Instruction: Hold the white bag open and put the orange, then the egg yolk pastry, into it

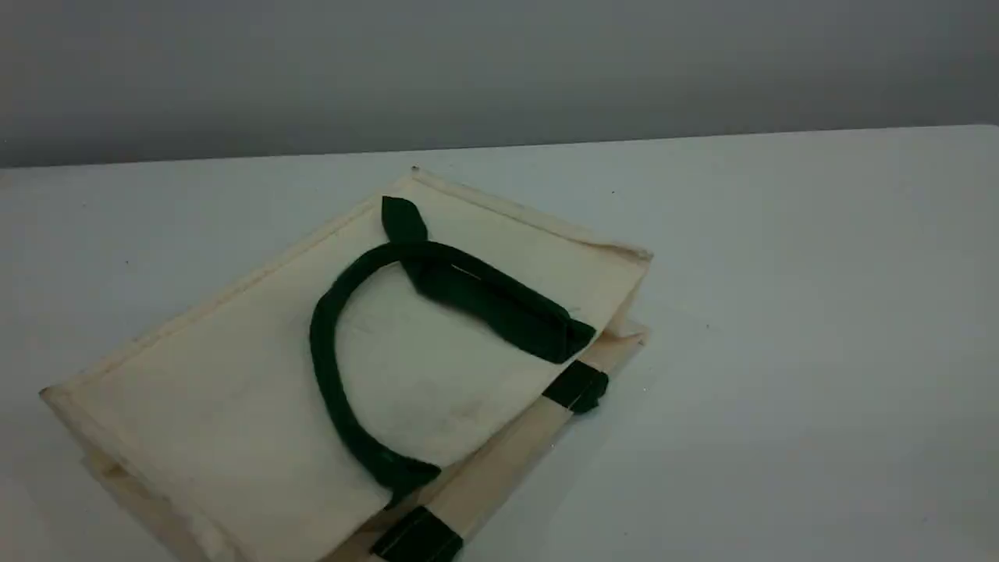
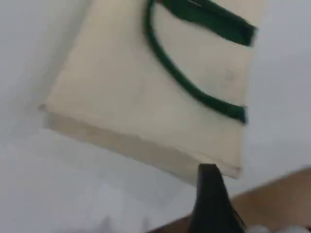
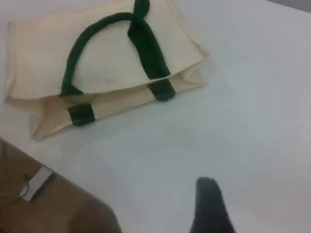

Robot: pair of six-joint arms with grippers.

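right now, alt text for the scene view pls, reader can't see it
A cream-white bag lies flat on a white table, mouth toward the lower right. One dark green handle is flopped in a loop across its upper face. No arm or food in view.

A white table (image 1: pixel 819 312) stands before a plain grey wall (image 1: pixel 499 70), evenly lit.

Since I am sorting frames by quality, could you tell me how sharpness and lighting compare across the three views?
Scene view: fairly sharp, even soft light, faint shadow under the white bag. Left wrist view: clearly blurred, the green handle smeared, the left gripper tip a dark soft shape. Right wrist view: mildly soft, bag edges readable, the right gripper fingertip out of focus; no strong glare anywhere.
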